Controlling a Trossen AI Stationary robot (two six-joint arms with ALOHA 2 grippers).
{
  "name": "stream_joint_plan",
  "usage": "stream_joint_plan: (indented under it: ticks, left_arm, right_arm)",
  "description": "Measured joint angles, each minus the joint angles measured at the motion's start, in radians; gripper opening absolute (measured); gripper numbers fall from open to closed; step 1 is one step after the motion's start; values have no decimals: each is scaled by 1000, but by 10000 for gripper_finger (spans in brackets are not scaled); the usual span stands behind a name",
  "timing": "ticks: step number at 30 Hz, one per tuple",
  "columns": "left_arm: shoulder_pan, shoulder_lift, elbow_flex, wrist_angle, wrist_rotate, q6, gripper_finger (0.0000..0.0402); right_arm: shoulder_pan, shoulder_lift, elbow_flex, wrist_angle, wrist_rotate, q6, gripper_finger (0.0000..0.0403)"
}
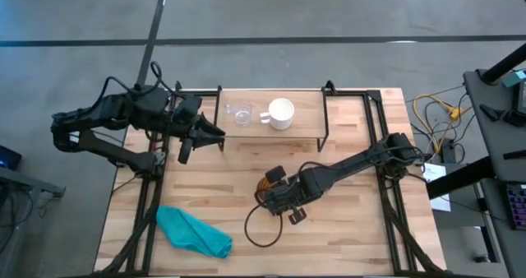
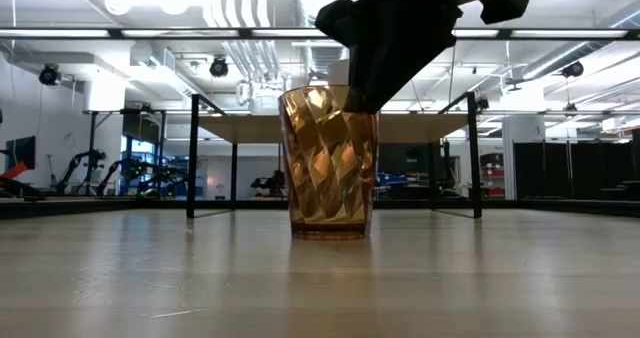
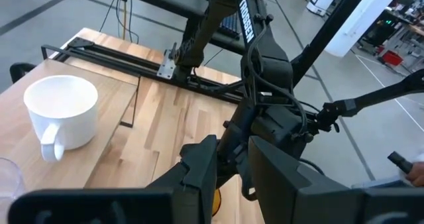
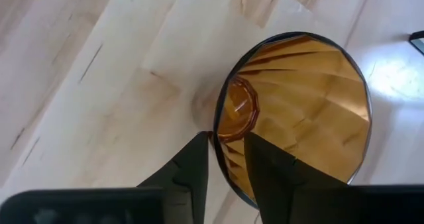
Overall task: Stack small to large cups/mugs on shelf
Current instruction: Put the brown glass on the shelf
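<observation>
The amber patterned cup (image 2: 329,162) stands upright on the table (image 1: 345,229), well in front of the shelf (image 1: 304,128). The right gripper (image 4: 226,163) straddles the cup's rim: one finger lies inside the cup, the other outside its wall. The fingers sit narrowly apart with the rim between them; whether they already press the wall cannot be told. The cup's base rests on the table in the low view, so the lift has not begun.

On the shelf, the clear glass cup (image 1: 240,113) and the white mug (image 1: 280,113) stand side by side, near each other but not touching. The amber cup is the largest, so its place is probably beyond the mug, toward the right arm's end of the board.

Procedure, as judged:
- Close firmly on the rim before lifting; a one-wall pinch lets the cup swing.
- Raise it straight up until its base clears the shelf board.
- Keep clear of the mug and the black shelf legs during approach.

The left gripper (image 1: 215,133) waits just off the shelf's left end, fingers slightly parted, holding nothing.
</observation>
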Motion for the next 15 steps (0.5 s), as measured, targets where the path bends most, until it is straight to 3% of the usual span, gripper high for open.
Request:
stream_joint_plan:
  ticks: [8,15]
  left_arm:
    - [0,5,0,10,0,-5,74]
    - [0,7,0,26,0,-7,74]
  right_arm:
    - [-7,0,0,-4,0,38,33]
    - [-6,0,43,-42,-1,277,11]
